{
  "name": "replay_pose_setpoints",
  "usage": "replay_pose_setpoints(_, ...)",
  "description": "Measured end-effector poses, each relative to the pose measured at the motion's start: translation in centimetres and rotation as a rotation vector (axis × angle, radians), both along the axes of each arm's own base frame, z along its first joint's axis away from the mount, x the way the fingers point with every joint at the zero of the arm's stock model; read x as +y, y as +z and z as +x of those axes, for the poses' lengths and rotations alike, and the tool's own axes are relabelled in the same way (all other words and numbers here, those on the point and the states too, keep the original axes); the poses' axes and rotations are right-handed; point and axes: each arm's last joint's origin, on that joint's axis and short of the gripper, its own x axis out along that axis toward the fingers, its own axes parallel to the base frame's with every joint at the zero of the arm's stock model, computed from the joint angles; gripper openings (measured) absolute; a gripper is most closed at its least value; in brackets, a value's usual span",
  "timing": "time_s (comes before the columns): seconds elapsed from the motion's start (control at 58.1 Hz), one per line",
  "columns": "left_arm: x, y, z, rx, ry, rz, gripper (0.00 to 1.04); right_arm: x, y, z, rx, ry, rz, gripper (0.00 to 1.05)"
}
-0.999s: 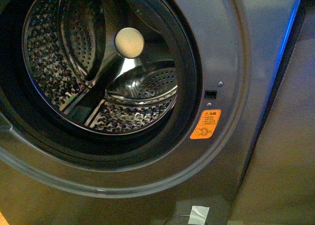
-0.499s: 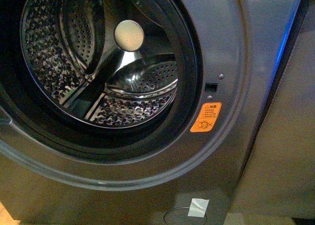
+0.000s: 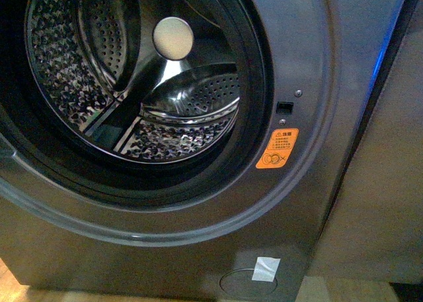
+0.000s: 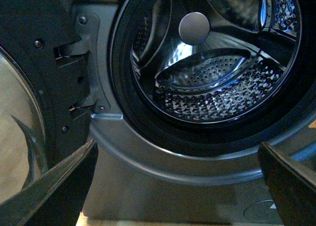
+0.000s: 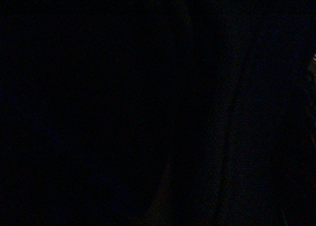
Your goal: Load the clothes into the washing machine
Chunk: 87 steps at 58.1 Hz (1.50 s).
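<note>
**Item 1. Washing machine** (image 3: pixel 310 44). Dark grey front-loader that fills the front view.
- Port rim (image 3: pixel 254 84): black and round, cut off by the frame at the top and left.
- Drum (image 3: pixel 59 71): shiny perforated steel, with a pale round hub (image 3: pixel 173 37) at the back. 1 perforated paddle (image 3: pixel 192 100) lies just below the hub.
- Latch slot (image 3: pixel 284 108): small and dark, on the front panel right of the rim. It sits between 2 screws (image 3: pixel 298 93).
- Sticker (image 3: pixel 277 148): orange, just below the slot.
- Round cover (image 3: pixel 248 283): low on the front panel. A white tape strip (image 3: pixel 266 268) lies across its upper right edge.
- Door (image 4: pixel 19 117): seen in the left wrist view, swung open beside the port. It has a dark frame and curved glass, and hangs on a grey hinge (image 4: pixel 81 58).

**Item 2. Surroundings.**
- Beige panel (image 3: pixel 390 183): right of the machine.
- Floor (image 3: pixel 13 285): light wood, showing at the lower edge.

**Item 3. Left gripper** (image 4: pixel 177 143).
- The 2 dark fingers (image 4: pixel 59 186) are spread wide with nothing between them.
- It faces the port from low in front of the machine, apart from it.

**Item 4. Right gripper.**
- The right wrist view is dark.
- Whether the gripper is spread or closed cannot be told.

**Item 5. Clothes.**
- Their place cannot be told from these views.
</note>
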Motion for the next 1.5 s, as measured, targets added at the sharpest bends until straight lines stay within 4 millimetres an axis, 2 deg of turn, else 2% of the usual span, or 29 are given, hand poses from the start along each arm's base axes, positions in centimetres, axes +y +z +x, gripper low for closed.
replay_pose_setpoints(0.138,0.0,0.0,0.0,0.0,0.0,0.0,0.98,-0.2,-0.3,-0.4,-0.002,-0.001,0.001,0.95)
replay_pose_setpoints(0.396,0.0,0.0,0.0,0.0,0.0,0.0,0.98,-0.1,0.0,-0.5,-0.045,-0.024,-0.042,0.61)
replay_pose_setpoints(0.413,0.0,0.0,0.0,0.0,0.0,0.0,0.98,-0.1,0.3,-0.5,-0.046,-0.03,-0.057,0.56)
replay_pose_setpoints(0.551,0.0,0.0,0.0,0.0,0.0,0.0,0.98,0.2,1.9,-0.4,-0.081,-0.018,-0.164,0.4)
replay_pose_setpoints(0.603,0.0,0.0,0.0,0.0,0.0,0.0,0.98,0.2,3.4,-0.5,-0.115,-0.013,-0.226,0.3)
replay_pose_setpoints(0.706,0.0,0.0,0.0,0.0,0.0,0.0,0.98,-0.5,9.0,-0.7,-0.242,-0.003,-0.339,0.1)
replay_pose_setpoints(0.758,0.0,0.0,0.0,0.0,0.0,0.0,0.98,-0.6,11.1,-0.8,-0.292,0.005,-0.369,0.08)
replay_pose_setpoints(0.878,0.0,0.0,0.0,0.0,0.0,0.0,0.98,0.3,17.7,-1.4,-0.44,0.046,-0.445,0.06)
replay_pose_setpoints(0.913,0.0,0.0,0.0,0.0,0.0,0.0,0.98,1.2,20.5,-1.9,-0.502,0.073,-0.468,0.06)
replay_pose_setpoints(1.05,0.0,0.0,0.0,0.0,0.0,0.0,0.98,3.9,26.7,-3.1,-0.641,0.139,-0.491,0.06)
replay_pose_setpoints(1.102,0.0,0.0,0.0,0.0,0.0,0.0,0.98,5.1,30.0,-3.6,-0.721,0.173,-0.518,0.06)
replay_pose_setpoints(1.24,0.0,0.0,0.0,0.0,0.0,0.0,0.98,8.4,41.7,-3.8,-0.989,0.254,-0.681,0.06)
replay_pose_setpoints(1.343,0.0,0.0,0.0,0.0,0.0,0.0,0.98,11.1,49.5,-3.2,-1.172,0.304,-0.743,0.06)
replay_pose_setpoints(1.429,0.0,0.0,0.0,0.0,0.0,0.0,0.98,13.2,53.9,-2.6,-1.269,0.339,-0.747,0.06)
replay_pose_setpoints(1.498,0.0,0.0,0.0,0.0,0.0,0.0,0.98,16.4,58.4,-1.6,-1.364,0.406,-0.694,0.06)
